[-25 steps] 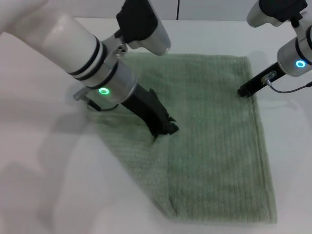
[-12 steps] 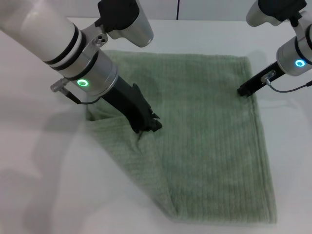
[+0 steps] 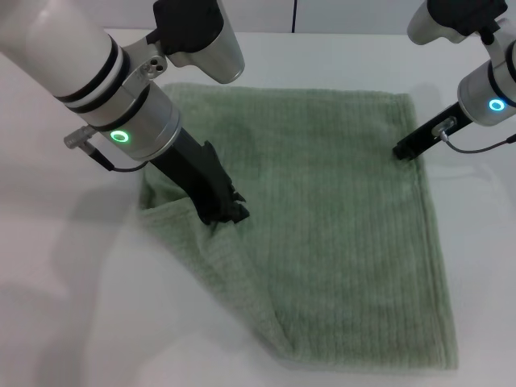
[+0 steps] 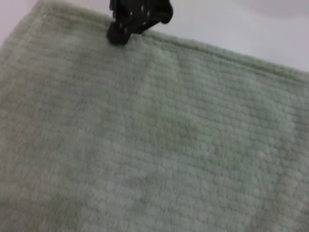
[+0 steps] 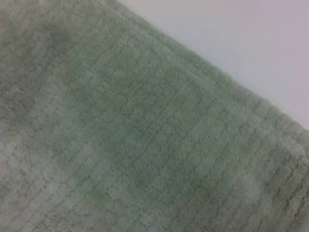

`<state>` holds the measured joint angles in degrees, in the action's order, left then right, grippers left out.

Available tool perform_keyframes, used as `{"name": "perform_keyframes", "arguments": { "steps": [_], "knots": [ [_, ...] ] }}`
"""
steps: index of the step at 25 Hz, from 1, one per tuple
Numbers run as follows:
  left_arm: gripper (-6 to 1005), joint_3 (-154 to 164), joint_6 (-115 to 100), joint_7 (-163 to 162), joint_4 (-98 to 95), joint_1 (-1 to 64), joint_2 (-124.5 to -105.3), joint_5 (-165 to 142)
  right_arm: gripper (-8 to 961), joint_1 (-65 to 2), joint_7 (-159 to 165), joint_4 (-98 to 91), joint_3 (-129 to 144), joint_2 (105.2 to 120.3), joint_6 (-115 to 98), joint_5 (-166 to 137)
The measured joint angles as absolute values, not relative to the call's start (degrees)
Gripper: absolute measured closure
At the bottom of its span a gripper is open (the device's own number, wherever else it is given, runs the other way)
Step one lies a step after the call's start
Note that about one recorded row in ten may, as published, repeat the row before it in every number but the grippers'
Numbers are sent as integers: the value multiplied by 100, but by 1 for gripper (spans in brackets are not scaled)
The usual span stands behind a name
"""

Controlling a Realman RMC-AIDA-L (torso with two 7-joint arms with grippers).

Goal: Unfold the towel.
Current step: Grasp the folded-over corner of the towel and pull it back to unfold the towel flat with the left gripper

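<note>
White tabletop [image 3: 72,322]; dark vertical seam [image 3: 293,14] on back wall.

The left arm [image 3: 89,68] is a thick glossy white tube banded by two black rings, passing into a silver-grey wrist cuff [image 3: 137,129] with a glowing green ring light, a thin black cable at its side, a small screw-headed boss and a grey-and-black housing above. Its black left claw [image 3: 222,211] is angular and matte. The right arm [image 3: 488,97] has a silver cuff lit cyan, a looping cable, and a slim black right claw [image 3: 403,151].
</note>
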<state>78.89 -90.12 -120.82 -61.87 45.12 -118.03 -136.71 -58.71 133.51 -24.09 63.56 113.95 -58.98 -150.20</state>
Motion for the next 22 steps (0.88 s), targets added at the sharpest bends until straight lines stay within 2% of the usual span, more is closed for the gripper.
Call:
{"name": "perform_keyframes", "arguments": {
  "steps": [22],
  "knots": [
    [881,7954,-9938,-12409,-7364,4096,-11838,-13937,954,-5879,13351,-2398,6363,11391,-5888,-15020]
  ]
}}
